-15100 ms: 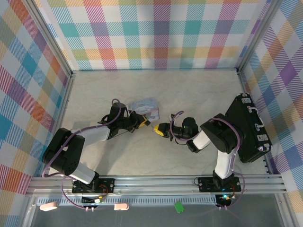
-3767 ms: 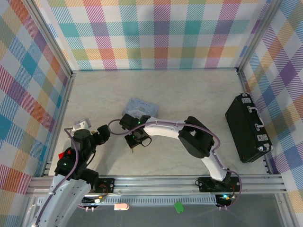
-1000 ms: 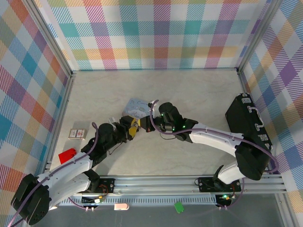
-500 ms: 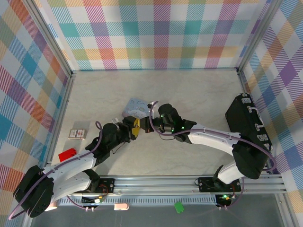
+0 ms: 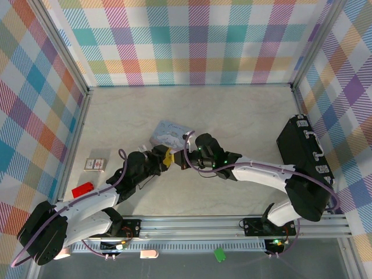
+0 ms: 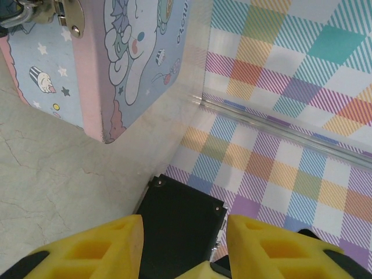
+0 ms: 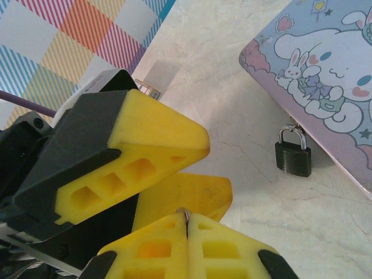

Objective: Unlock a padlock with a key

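The right gripper, jaws together, is pinching the thin grey metal key, seemingly offering it to the left gripper, jaws apart, for the small dark padlock.

Padlock against tin, tin mid-table, case far right, key in right pincer

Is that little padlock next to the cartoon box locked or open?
Locked, as far as shows: in the right wrist view the padlock has both legs of its shackle seated in its dark body.
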Action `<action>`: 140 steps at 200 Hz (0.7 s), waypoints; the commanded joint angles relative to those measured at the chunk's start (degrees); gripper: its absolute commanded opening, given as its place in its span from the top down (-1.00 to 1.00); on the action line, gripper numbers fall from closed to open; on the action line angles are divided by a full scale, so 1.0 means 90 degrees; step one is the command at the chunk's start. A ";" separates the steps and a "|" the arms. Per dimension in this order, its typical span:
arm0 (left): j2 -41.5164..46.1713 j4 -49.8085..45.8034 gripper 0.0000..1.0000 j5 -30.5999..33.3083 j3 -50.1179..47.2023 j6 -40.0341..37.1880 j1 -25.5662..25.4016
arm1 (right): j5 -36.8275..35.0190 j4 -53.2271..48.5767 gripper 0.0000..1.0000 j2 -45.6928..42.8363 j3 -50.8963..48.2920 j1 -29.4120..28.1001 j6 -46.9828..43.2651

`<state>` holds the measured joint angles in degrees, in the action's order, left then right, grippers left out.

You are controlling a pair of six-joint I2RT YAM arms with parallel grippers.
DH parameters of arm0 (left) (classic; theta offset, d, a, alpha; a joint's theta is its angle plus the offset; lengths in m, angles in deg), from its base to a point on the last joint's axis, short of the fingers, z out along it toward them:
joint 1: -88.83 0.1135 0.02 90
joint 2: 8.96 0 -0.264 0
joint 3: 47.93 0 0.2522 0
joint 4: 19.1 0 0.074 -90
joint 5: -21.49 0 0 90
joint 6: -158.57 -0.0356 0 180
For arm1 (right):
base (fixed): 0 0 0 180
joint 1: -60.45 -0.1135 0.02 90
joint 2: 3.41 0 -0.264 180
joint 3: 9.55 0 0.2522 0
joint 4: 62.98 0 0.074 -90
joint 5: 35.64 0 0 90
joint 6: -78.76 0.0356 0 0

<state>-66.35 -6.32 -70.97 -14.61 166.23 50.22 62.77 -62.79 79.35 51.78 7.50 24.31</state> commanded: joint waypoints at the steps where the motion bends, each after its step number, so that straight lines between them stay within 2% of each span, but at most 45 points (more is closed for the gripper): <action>1: -0.0024 0.0108 0.19 -0.0028 -0.0043 -0.0070 -0.0065 | -0.0051 0.0090 1.00 -0.0192 -0.0028 -0.0044 -0.0113; 38: -0.0132 0.0075 0.15 -0.0090 0.0030 -0.0269 -0.0065 | -0.0051 0.0060 1.00 -0.0181 0.0019 -0.0040 -0.0034; 54: -0.0128 -0.0200 0.05 -0.0163 0.0155 -0.0733 -0.0055 | -0.0172 -0.0213 1.00 -0.0206 0.0112 0.0022 0.0172; 70: -0.0145 -0.0303 -0.05 -0.0276 0.0152 -0.1267 0.0077 | 0.0085 -0.0139 1.00 -0.0280 0.0040 0.0223 0.0502; 81: -0.0138 -0.0334 -0.10 -0.0431 0.0165 -0.1884 0.0262 | 0.0179 -0.0010 1.00 -0.0387 -0.0060 0.0332 0.0659; 94: -0.0160 -0.0462 -0.26 -0.0651 0.0276 -0.2883 0.0458 | 0.0194 -0.0103 1.00 -0.0509 -0.0064 0.0400 0.0722; 121: -0.0407 -0.0693 -0.19 -0.1384 0.0767 -0.5354 0.0570 | 0.0190 -0.0419 1.00 -0.0720 0.0021 0.0487 0.0821; 140: -0.0422 -0.0901 -0.17 -0.1604 0.0946 -0.6496 0.0560 | 0.0140 -0.0755 1.00 -0.0847 0.0168 0.0521 0.0836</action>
<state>-70.02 -12.59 -79.47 -9.28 129.36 55.18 63.44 -66.02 73.71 51.72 12.00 30.36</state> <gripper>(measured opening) 0.594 0.055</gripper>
